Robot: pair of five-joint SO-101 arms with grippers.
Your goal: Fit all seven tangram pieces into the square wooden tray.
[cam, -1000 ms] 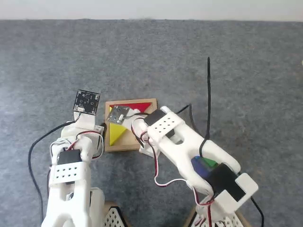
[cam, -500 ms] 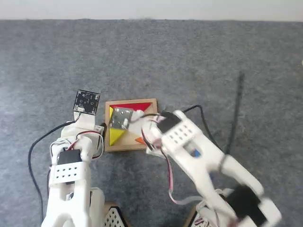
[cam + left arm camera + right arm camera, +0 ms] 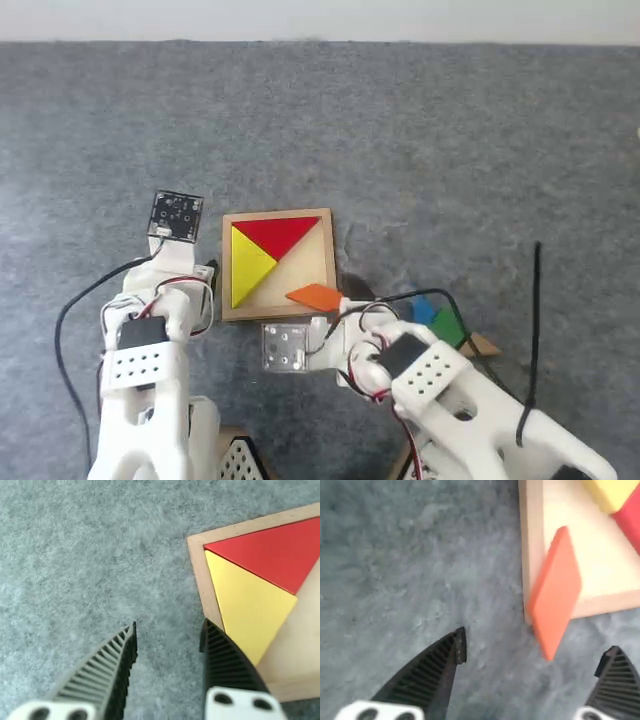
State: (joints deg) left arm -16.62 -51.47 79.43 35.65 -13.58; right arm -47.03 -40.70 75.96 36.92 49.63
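Shows wooden tray [image 3: 327, 250] holding red triangle [image 3: 278, 234] and yellow triangle [image 3: 248, 264], with orange piece [image 3: 314, 297] lying across rim. Shows left gripper [image 3: 167, 630] part open, empty, over carpet [image 3: 450, 140] beside tray; right gripper [image 3: 538, 642] spread wide, empty, by orange piece.

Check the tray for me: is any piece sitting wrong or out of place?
Yes. The orange piece lies askew across the tray rim at one corner, partly inside and partly overhanging the carpet, not seated flat. The red triangle and yellow triangle sit flush in the tray.
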